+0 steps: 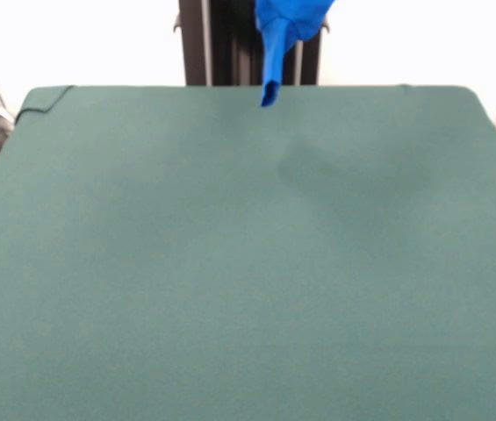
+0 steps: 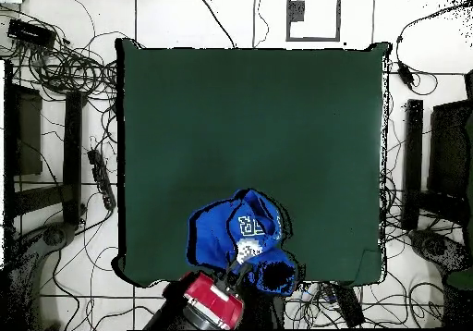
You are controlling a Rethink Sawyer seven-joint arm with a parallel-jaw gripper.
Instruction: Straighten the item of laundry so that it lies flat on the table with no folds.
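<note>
The blue T-shirt hangs bunched above the table's far edge, its top cut off by the frame — my pincer does not show here. The cloth narrows downward into a twisted tail whose tip dangles level with that far edge, not resting on the felt as far as I can tell. On the green surface, near the tail's tip and to its right, lies a soft dark shadow. Behind the table's far edge stands my black pedestal — the shirt partly covers it.
</note>
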